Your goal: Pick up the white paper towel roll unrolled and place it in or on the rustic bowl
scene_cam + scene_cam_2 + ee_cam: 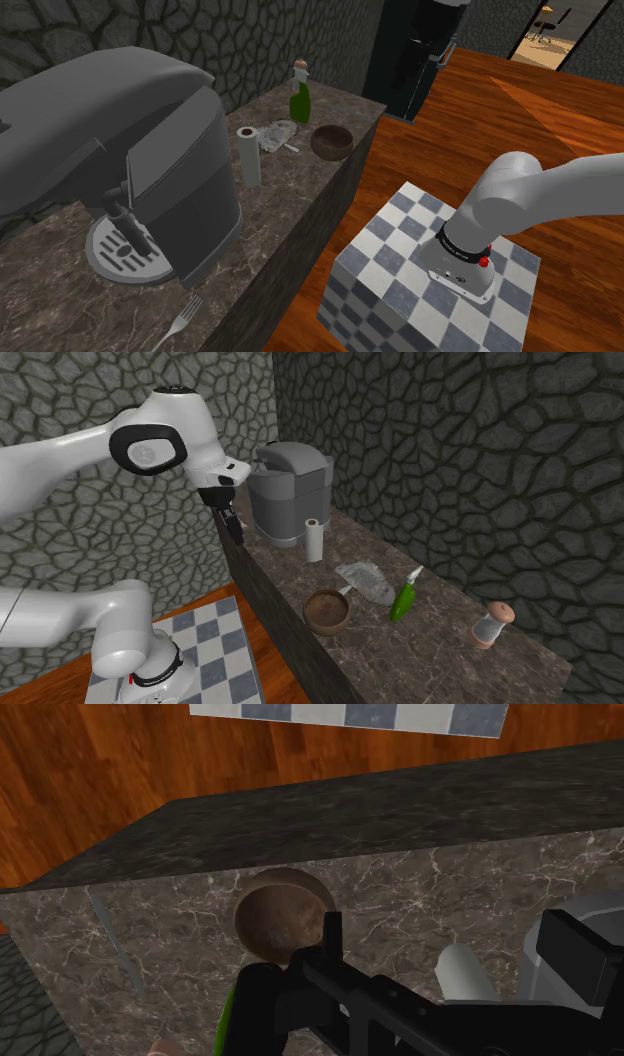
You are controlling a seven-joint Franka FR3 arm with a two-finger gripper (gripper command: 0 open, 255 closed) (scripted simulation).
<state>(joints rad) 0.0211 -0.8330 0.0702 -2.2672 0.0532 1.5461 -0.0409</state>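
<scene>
A white paper towel roll stands upright on the dark marble counter, just beside the big grey coffee machine. The brown rustic bowl sits near the counter's front edge, further along from the roll. In the second exterior view my black gripper hangs in the air over the counter's front edge, to the left of the roll and well away from the bowl. In the wrist view the roll shows between the open fingers, with the bowl off to the left.
A crumpled grey sheet and a green bottle lie between roll and bowl, towards the stone wall. A shaker stands at the counter's far end. A fork lies by the coffee machine. The checkered stand sits on wooden floor.
</scene>
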